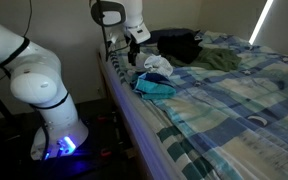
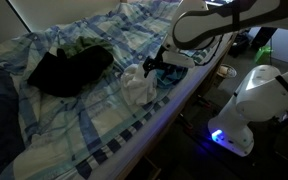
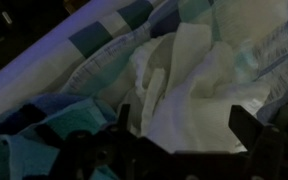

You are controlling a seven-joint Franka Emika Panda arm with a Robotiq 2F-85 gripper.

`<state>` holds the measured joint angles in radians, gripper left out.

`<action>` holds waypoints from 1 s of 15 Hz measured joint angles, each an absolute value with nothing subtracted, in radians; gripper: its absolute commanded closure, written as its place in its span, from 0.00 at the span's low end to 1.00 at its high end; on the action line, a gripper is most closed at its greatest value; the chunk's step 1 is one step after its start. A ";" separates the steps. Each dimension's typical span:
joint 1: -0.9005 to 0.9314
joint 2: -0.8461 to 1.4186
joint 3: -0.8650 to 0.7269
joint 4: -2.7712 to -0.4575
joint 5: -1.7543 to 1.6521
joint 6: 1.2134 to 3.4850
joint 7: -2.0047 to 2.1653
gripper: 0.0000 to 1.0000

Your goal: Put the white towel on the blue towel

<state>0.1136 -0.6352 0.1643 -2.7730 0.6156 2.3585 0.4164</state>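
The white towel [image 1: 158, 65] lies crumpled near the bed's edge, with the blue towel [image 1: 154, 88] just in front of it. Both also show in an exterior view, white [image 2: 135, 86] and blue [image 2: 171, 76]. My gripper [image 1: 134, 56] hangs just above and beside the white towel, also seen from the other side [image 2: 155, 65]. In the wrist view the gripper [image 3: 184, 125] is open. Its two dark fingers stand on either side of the white towel's folds [image 3: 199, 75]. The blue towel [image 3: 24, 150] shows at the lower left.
The bed has a blue plaid cover [image 1: 234, 110] and its edge runs beside the robot base [image 1: 59, 135]. A black garment [image 2: 69, 68] and a green cloth [image 2: 84, 45] lie further in on the bed.
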 measured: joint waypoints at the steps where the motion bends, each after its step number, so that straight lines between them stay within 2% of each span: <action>1: 0.113 -0.630 0.165 -2.773 0.616 2.379 0.431 0.00; 15: -0.147 -0.526 0.413 -2.774 0.731 2.428 0.579 0.00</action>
<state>-0.1467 -0.5258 0.4132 -2.7744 0.7305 2.4281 0.5789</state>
